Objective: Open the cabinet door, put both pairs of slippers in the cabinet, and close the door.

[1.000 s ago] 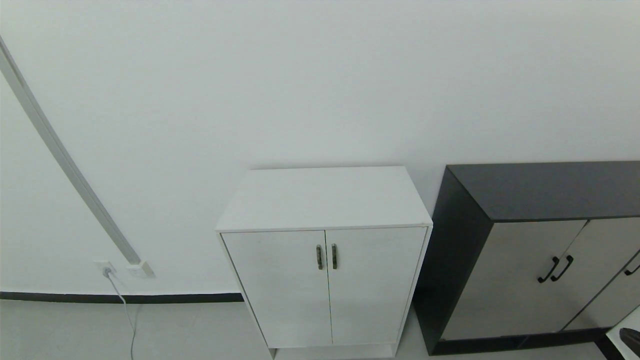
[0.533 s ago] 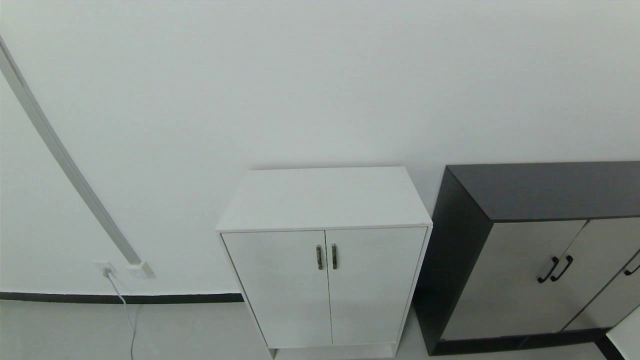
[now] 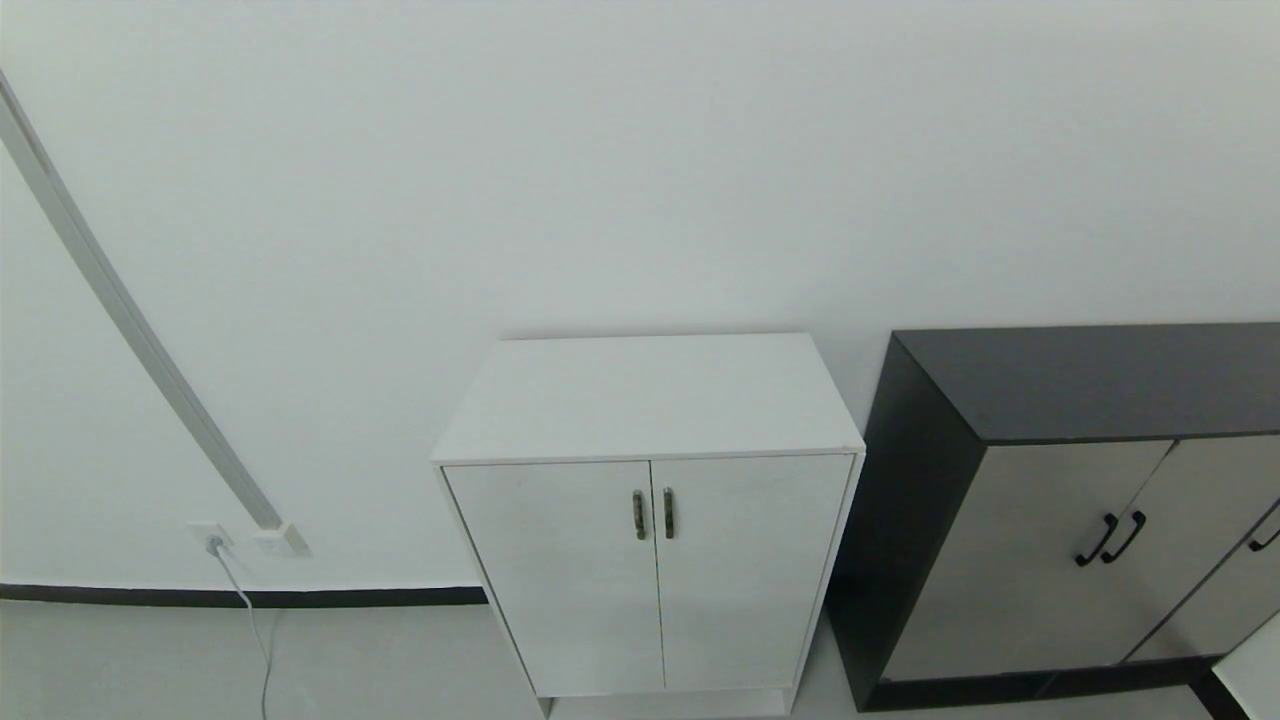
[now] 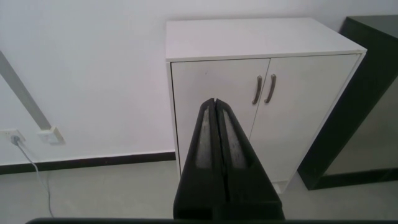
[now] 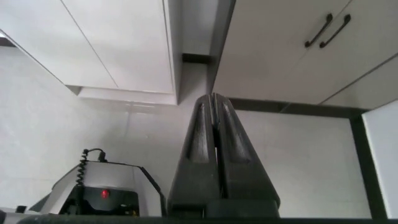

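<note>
While both doors sit closed, white cabinet (image 3: 650,400) stands against wall, just beside dark cabinet (image 3: 1080,380). Left gripper (image 4: 215,102) and right gripper (image 5: 213,98): fingers pressed together, empty. Risk: handles (image 3: 638,514) close-set, grasp may snag both; wrong-cabinet approach possible.

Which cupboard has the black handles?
The dark cabinet with grey doors, on the right. Its black handles are curved; the white cabinet beside it has grey handles.
</note>
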### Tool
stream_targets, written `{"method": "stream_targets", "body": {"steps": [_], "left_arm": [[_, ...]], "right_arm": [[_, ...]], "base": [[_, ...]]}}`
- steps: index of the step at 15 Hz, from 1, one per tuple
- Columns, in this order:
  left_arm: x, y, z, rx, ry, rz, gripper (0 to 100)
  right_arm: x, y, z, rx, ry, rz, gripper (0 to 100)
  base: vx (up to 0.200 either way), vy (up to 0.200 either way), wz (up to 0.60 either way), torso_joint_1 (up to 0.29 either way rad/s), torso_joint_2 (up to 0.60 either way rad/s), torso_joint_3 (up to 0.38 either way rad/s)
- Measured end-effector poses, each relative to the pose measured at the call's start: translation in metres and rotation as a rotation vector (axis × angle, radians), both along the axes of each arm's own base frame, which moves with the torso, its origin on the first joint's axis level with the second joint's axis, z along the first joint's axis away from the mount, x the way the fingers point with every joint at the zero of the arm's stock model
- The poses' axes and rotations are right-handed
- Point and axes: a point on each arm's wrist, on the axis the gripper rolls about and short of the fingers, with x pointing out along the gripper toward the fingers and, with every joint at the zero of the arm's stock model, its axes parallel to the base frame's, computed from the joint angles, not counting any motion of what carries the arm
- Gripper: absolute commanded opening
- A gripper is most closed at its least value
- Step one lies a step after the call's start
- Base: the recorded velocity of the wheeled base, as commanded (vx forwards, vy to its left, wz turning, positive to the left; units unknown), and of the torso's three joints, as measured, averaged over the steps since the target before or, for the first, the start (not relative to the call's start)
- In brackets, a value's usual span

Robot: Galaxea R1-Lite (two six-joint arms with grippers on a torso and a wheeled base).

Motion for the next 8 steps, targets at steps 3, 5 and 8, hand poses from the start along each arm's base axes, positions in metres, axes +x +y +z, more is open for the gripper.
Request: {"method": "stream_targets", "body": {"steps": [3, 5, 8], "left_arm": [[0.0, 0.0, 0.0, 0.0, 0.0, 0.0, 0], [0.0, 0.0, 0.0, 0.0, 0.0, 0.0, 0], [0.0, 0.0, 0.0, 0.0, 0.0, 0.0, 0]], "right_arm": [[-0.0008, 0.0009, -0.0001, 0.035, -0.004, 0.045, 0], [-0.0021, 0.0017, -0.0003, 0.061, -0.011, 0.111, 0], [-0.0044, 0.0011, 0.0006, 0.056, -0.046, 0.176, 0]], "base": [[0.0, 0.0, 0.0, 0.0, 0.0, 0.0], [0.0, 0.0, 0.0, 0.0, 0.0, 0.0], [0.0, 0.0, 0.0, 0.0, 0.0, 0.0]]}}
